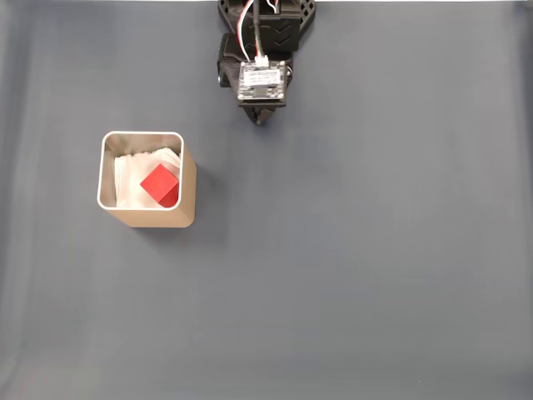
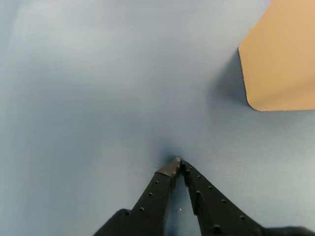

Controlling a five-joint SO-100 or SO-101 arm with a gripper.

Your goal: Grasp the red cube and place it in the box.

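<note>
A red cube (image 1: pixel 159 184) is lying inside the box (image 1: pixel 188 179), resting on the white lining toward the corner of the box nearest the table's (image 1: pixel 375 275) middle in the fixed view, while the box itself is sitting on the left half of the grey table, about midway between the far and near edges. The gripper (image 1: pixel 261 119) is hanging by the far edge, well apart from the box, and in the wrist view its black fingertips (image 2: pixel 172 168) are meeting at a point just above the mat, holding nothing; the tan wall of the box (image 2: pixel 280 59) is showing at the upper right of that view. The cube is looking small, rigid and light, with matte faces that are likely offering decent friction and little risk of damage; being equal on every side, it has no long axis, so any pair of opposite flat faces is offering a fair hold. It is sitting turned on the diagonal relative to the box walls, one corner pointing toward the near edge of the table, and appears slightly tipped on the crumpled lining. The box is standing upright, its mouth facing up. Judging by where the cube is lying, the placing appears done.
</note>
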